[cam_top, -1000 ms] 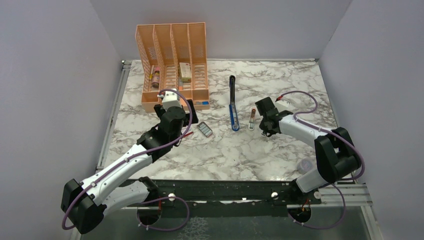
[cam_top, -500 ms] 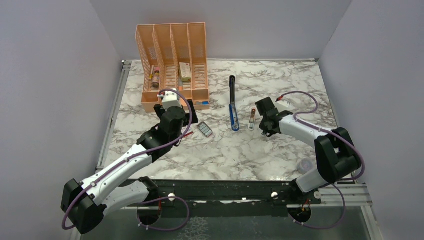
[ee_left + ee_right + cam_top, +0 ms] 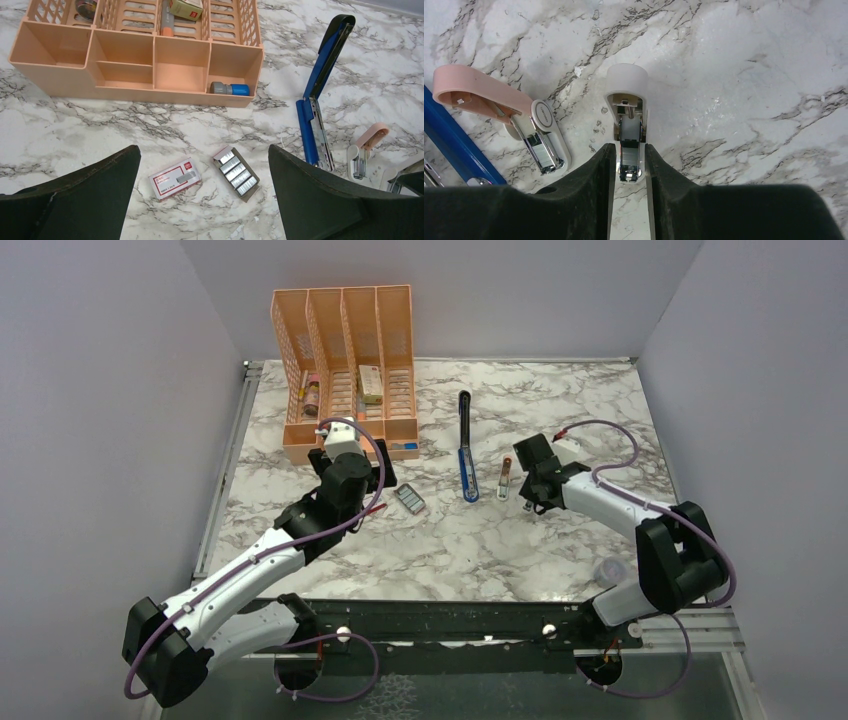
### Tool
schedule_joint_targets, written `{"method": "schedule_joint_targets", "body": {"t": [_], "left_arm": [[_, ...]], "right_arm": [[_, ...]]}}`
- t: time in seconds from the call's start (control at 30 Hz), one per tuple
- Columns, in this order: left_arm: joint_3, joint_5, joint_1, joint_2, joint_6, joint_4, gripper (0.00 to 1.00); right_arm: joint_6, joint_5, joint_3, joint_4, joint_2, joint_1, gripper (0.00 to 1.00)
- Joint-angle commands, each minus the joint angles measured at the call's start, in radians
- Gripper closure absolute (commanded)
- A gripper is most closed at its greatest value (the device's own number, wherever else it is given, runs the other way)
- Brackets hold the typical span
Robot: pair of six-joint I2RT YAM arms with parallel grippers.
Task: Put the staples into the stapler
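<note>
Blue slim stapler [image 3: 322, 70], silvery ridged staples [image 3: 236, 171]

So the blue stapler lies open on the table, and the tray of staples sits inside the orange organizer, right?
No. The tray of staples lies on the table in front of the orange organizer, as the left wrist view shows. The blue stapler does lie open.

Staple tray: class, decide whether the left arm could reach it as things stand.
Probably yes: the left arm's jaws hang wide open over the staple tray, which lies uncovered on the table; the red-and-white staple box lies beside it, apart.
</note>
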Motion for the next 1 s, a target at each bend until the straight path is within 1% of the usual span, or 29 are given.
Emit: {"method": "schedule_joint_targets", "body": {"t": [0.0,0.2,0.3,0.4,0.47,0.6,0.67,0.77,0.8,0.9,0.97], "left_arm": [[0.003,0.002,0.004,0.001,-0.004,0.013,0.01],[0.006,0.006,0.004,0.002,-0.002,0.014,0.01],[0.007,0.012,0.004,0.004,-0.001,0.015,0.01],[0.009,0.025,0.004,0.008,0.001,0.020,0.01],[0.009,0.039,0.004,0.013,0.002,0.027,0.01],[0.014,0.074,0.003,0.026,0.005,0.040,0.01],[0.013,0.102,0.003,0.031,0.007,0.051,0.01],[0.008,0.196,0.005,0.041,0.031,0.097,0.01],[0.005,0.249,0.004,0.047,0.048,0.120,0.01],[0.001,0.465,0.004,0.060,0.101,0.199,0.01],[-0.003,0.553,0.005,0.073,0.111,0.233,0.01]], "right_arm": [[-0.062,-0.008,0.014,0.020,-0.038,-0.006,0.66],[-0.124,0.004,0.023,0.014,-0.064,-0.005,0.59],[-0.143,0.010,0.050,-0.006,-0.073,-0.006,0.52],[-0.215,-0.078,0.071,0.024,-0.078,-0.007,0.48],[-0.262,-0.151,0.099,0.032,-0.068,-0.006,0.47],[-0.334,-0.240,0.151,0.044,-0.051,-0.007,0.45],[-0.383,-0.280,0.171,0.065,-0.041,-0.006,0.38],[-0.435,-0.334,0.224,0.062,0.005,-0.006,0.33],[-0.447,-0.347,0.244,0.052,0.024,-0.006,0.32],[-0.483,-0.391,0.290,0.049,0.065,0.000,0.31],[-0.499,-0.405,0.313,0.066,0.085,0.008,0.31]]}}
